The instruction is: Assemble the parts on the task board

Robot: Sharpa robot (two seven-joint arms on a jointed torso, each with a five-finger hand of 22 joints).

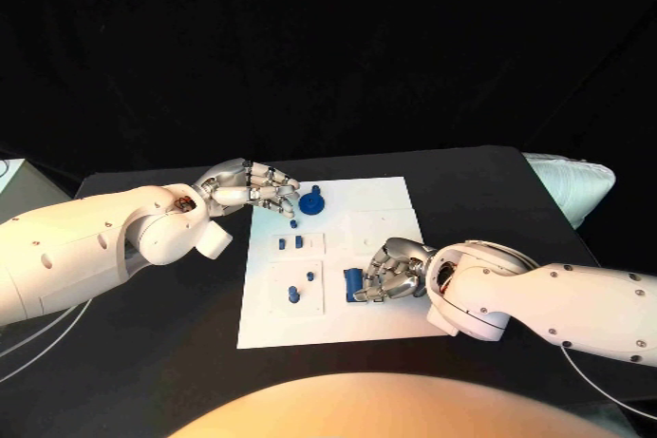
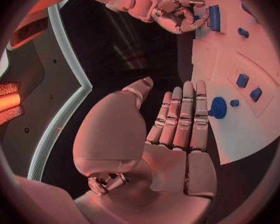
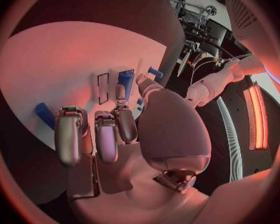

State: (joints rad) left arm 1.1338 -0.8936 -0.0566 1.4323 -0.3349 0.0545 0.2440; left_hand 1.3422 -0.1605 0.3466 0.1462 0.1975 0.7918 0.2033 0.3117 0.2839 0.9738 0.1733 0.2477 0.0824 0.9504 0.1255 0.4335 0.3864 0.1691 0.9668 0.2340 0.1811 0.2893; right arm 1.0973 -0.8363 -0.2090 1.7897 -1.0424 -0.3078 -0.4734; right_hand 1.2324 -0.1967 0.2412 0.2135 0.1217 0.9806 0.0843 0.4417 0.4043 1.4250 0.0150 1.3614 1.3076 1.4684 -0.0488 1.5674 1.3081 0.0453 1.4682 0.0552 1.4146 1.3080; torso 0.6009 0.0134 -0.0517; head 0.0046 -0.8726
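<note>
You have the task board [image 1: 390, 329] lying flat in the middle of the black bench [image 1: 137, 362], with small blue parts spread over it. The round blue part [image 1: 313, 205] stands near the board's far edge, just beside the fingers [image 1: 281, 199] of your left hand [image 1: 250, 186]. Those fingers lie straight, side by side, and hold nothing. A longer blue block [image 1: 355, 282] sits at the board's right side, against your right hand [image 1: 393, 270]; its fingers [image 1: 369, 292] are curled shut beside the block, but do not hold it. Two small blue pieces [image 1: 290, 241] stand toward the board's left side. These parts look like rigid, light plastic, likely smooth and apt to slip or tip. Take the block across its long flat sides, and the round one by its rim.
</note>
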